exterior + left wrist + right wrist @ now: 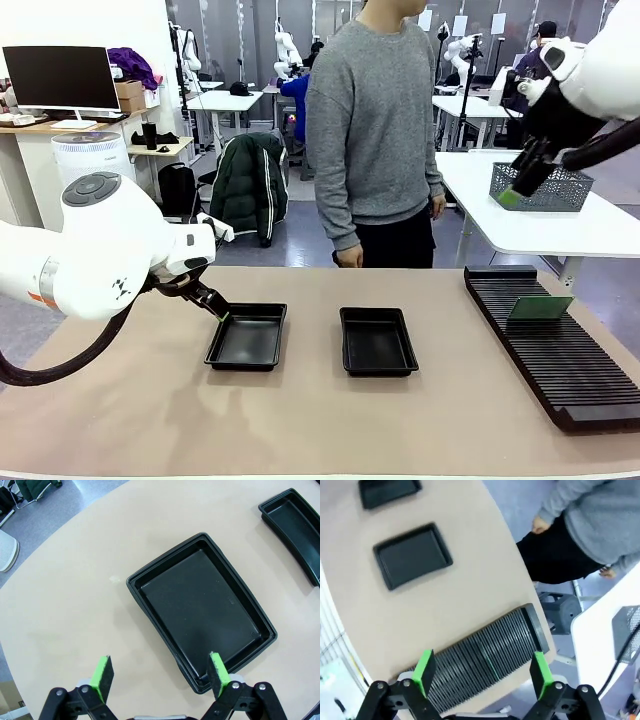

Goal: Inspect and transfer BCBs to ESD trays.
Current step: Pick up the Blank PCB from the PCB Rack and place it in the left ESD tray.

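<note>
The left jaws and right jaws gaped wide and empty, a black ESD tray (200, 605) just beyond the left, a slotted rack (470, 667) beyond the right.

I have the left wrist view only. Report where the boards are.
Observer: One green BCB stands leaning in the long black slotted rack on the table's right side.
Operator: Give me the right arm.
Observer: The right gripper hangs high above that rack, fingers open, holding nothing.
Operator: Tell me about the person.
Observer: The person stands at the table's far edge, arms down at the sides.
</note>
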